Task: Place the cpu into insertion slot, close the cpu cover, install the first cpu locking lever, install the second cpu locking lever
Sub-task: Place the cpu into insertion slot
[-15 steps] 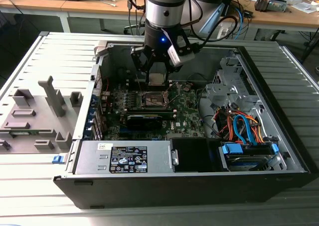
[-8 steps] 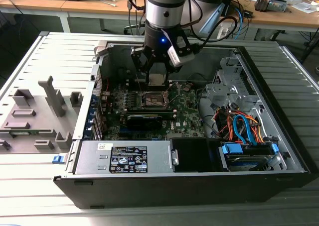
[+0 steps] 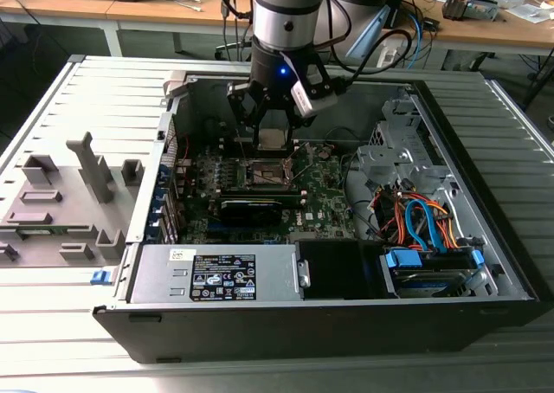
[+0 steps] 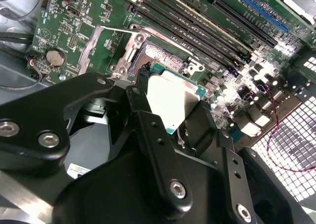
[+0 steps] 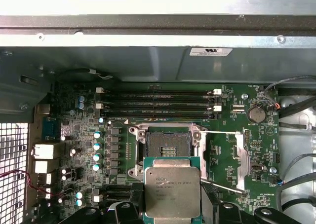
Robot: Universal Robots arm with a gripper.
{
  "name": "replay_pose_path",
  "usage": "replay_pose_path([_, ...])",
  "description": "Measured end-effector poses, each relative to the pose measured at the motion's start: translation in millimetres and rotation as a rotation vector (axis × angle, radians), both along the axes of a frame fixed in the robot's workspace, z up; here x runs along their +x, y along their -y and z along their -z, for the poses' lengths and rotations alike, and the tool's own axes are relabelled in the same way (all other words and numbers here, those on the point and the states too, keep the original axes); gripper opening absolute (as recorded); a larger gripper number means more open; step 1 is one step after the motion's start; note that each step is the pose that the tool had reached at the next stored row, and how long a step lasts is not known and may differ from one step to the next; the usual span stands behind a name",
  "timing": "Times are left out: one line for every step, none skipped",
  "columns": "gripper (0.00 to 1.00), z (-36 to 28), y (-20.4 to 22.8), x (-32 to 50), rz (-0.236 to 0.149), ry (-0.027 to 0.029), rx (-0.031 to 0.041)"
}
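My gripper (image 3: 272, 132) hangs inside the open computer case, shut on the cpu (image 3: 273, 138). The cpu (image 5: 173, 192) is a flat square chip with a dull silver top, pinched by its edges between the black fingers (image 4: 148, 120). It hovers just above and a little to one side of the insertion slot (image 5: 167, 145), whose dark centre lies bare inside a silvery rim (image 4: 163, 56). The cpu cover (image 5: 240, 152) stands swung open beside the slot. Two thin wire levers (image 5: 222, 131) stick out unlatched next to it.
Long black memory slots (image 5: 158, 99) run along one side of the socket. In the exterior view, a black memory module stands just in front of the socket, the power supply (image 3: 216, 276) sits at the case front, and drive bays with coloured cables (image 3: 424, 228) are on the right. A grey fixture (image 3: 61, 194) rests outside the case on the left.
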State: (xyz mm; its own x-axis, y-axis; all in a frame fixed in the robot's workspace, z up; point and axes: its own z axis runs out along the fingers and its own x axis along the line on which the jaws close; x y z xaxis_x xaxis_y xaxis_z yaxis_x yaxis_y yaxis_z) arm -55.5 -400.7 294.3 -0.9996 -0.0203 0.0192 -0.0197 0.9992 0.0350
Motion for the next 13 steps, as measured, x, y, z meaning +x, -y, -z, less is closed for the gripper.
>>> replay_pose_path([0.54,0.4,0.0,0.0,0.0,0.0,-0.0001])
replay_pose_path([0.54,0.6,0.0,0.0,0.0,0.0,-0.0001])
replay_pose_path([0.54,0.7,0.0,0.0,0.0,0.0,-0.0001])
replay_pose_path([0.54,0.9,0.0,0.0,0.0,0.0,-0.0002])
replay_pose_path([0.54,1.1,0.0,0.0,0.0,0.0,-0.0002])
replay_pose_path([0.54,1.2,0.0,0.0,0.0,0.0,-0.0002])
replay_pose_path([0.54,1.5,0.0,0.0,0.0,0.0,-0.0005])
replay_pose_path([0.54,1.6,0.0,0.0,0.0,0.0,-0.0006])
replay_pose_path([0.54,1.7,0.0,0.0,0.0,0.0,-0.0006])
replay_pose_path([0.54,1.9,0.0,0.0,0.0,0.0,-0.001])
replay_pose_path([0.54,2.0,0.0,0.0,0.0,0.0,-0.0011])
replay_pose_path([0.54,2.2,0.0,0.0,0.0,0.0,-0.0015])
replay_pose_path([0.54,2.3,0.0,0.0,0.0,0.0,-0.0017])
